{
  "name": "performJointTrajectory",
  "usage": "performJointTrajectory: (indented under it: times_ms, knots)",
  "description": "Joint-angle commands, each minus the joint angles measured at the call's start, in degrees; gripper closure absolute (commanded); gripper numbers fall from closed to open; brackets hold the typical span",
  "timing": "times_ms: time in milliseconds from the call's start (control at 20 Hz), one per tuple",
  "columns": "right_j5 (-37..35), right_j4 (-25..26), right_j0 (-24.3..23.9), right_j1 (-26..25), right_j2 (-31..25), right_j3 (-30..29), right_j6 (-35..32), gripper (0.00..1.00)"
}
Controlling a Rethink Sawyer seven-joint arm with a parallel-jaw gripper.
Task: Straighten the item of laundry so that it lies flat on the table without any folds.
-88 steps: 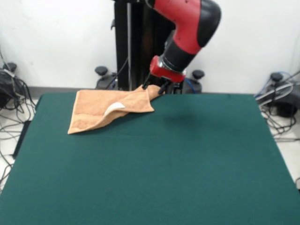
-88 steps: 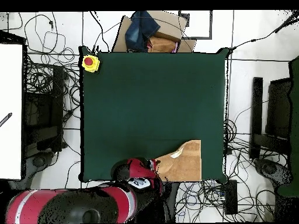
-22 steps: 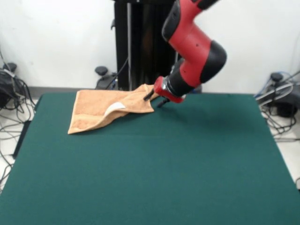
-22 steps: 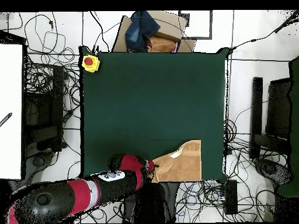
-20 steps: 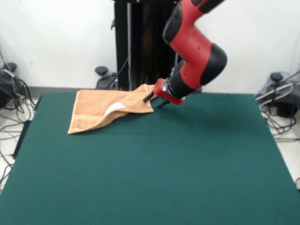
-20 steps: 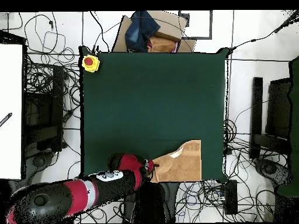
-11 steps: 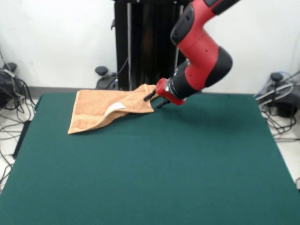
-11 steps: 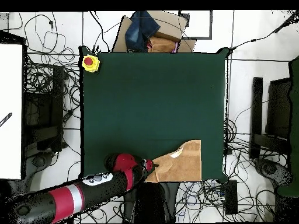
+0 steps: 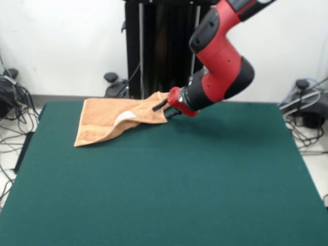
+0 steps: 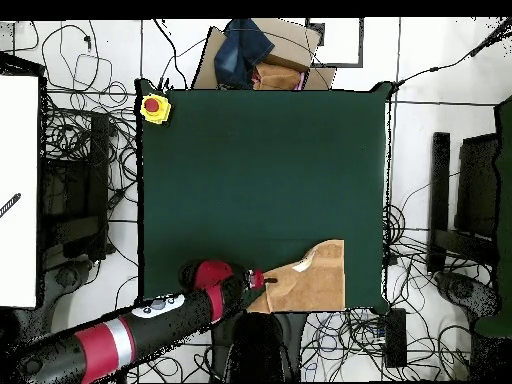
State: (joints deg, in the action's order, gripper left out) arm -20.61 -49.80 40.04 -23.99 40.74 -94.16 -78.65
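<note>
The item of laundry (image 9: 115, 119), a peach-orange towel, lies folded over itself at the far left of the green table (image 9: 169, 184), with a white label showing on the fold. Its right corner is slightly raised. My gripper (image 9: 164, 109) is tilted low at that corner, open, with one finger over the towel's edge and the other just off it. In the overhead view the towel (image 10: 312, 282) sits at the table's (image 10: 260, 180) bottom right edge, and the gripper (image 10: 262, 281) meets its left tip.
A yellow box with a red button (image 10: 154, 107) sits on the table's top left corner in the overhead view. A cardboard box with blue cloth (image 10: 255, 58) stands beyond the top edge. Cables lie on the floor around the table.
The arm's upper links have swung sideways and the wrist has tilted flatter, while the gripper tips stay at the towel's corner. The towel has not moved.
</note>
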Motion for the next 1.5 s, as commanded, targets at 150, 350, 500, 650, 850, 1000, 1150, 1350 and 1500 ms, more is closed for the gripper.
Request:
performJointTrajectory:
  times_ms: [150, 350, 500, 650, 850, 1000, 1150, 1350, 1500]
  knots:
    - [4.03, -2.56, 0.19, -12.25, 2.03, 12.47, -22.48, 0.00]
    - [5.74, -2.44, -0.01, -13.10, 2.16, 12.47, -21.87, 0.00]
    - [7.97, -2.46, -0.67, -12.40, 0.84, 11.98, -20.82, 0.00]
    - [9.47, -2.44, -1.41, -11.02, -0.78, 11.54, -20.07, 0.00]
    - [17.72, -0.80, -6.15, -5.11, -7.58, 8.15, -17.29, 0.00]
    - [20.31, 2.08, -8.91, -2.24, -9.55, 6.40, -15.56, 0.00]
    - [22.85, 4.89, -11.17, 0.86, -11.40, 3.97, -15.82, 0.00]
    - [26.46, 12.50, -19.57, 9.78, -18.17, -3.16, -13.85, 0.00]
    - [18.37, 12.16, -17.18, 10.43, -15.01, -4.50, -13.06, 0.00]
